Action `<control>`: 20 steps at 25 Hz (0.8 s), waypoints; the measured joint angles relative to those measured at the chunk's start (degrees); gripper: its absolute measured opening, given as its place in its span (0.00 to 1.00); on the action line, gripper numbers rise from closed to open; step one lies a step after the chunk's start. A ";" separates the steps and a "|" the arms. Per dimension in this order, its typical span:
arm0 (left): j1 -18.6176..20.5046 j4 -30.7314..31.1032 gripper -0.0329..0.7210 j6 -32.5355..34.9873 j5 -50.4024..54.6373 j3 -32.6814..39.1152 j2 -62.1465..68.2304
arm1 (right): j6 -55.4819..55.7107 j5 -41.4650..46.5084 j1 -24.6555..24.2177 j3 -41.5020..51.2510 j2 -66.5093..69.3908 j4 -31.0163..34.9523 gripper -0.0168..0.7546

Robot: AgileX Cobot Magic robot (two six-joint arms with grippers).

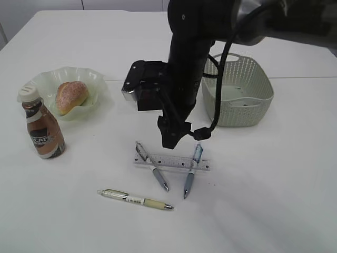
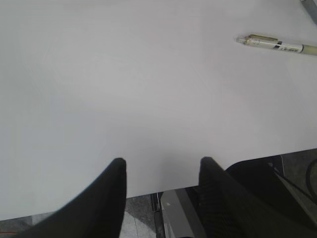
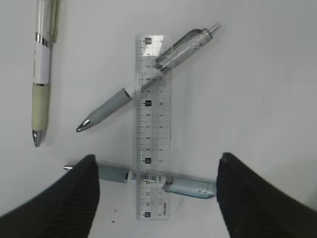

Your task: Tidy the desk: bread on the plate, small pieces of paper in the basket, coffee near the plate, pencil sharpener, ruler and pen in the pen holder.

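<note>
A clear ruler (image 3: 152, 124) lies on the white table (image 1: 253, 211). A grey pen (image 3: 143, 82) crosses it, and a blue pen (image 3: 183, 186) lies under its near end. My right gripper (image 3: 157, 157) is open and hovers over the ruler, its fingers either side along the blue pen; it also shows in the exterior view (image 1: 181, 138). A beige pen (image 1: 136, 200) lies apart at the front. The bread (image 1: 71, 96) sits on the pale green plate (image 1: 97, 79). The coffee bottle (image 1: 42, 129) stands beside the plate. My left gripper (image 2: 162, 161) is open and empty over the table's front edge. The pen holder is partly hidden behind my right gripper; the sharpener and paper pieces are out of view.
A pale green basket (image 1: 258, 100) stands at the right behind the ruler. The beige pen also shows in the left wrist view (image 2: 277, 44) and in the right wrist view (image 3: 42, 74). Below the table's edge there is dark equipment (image 2: 257, 198).
</note>
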 joint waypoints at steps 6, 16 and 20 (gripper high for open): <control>0.00 0.00 0.51 0.00 0.00 0.00 0.00 | -2.16 -0.36 0.00 0.00 3.49 0.49 0.73; 0.00 0.00 0.51 0.00 0.00 0.00 0.00 | -3.31 -0.80 0.00 0.00 7.31 0.54 0.73; 0.00 0.00 0.51 0.00 0.00 0.00 0.00 | -3.31 -0.92 0.00 0.00 9.14 -0.12 0.73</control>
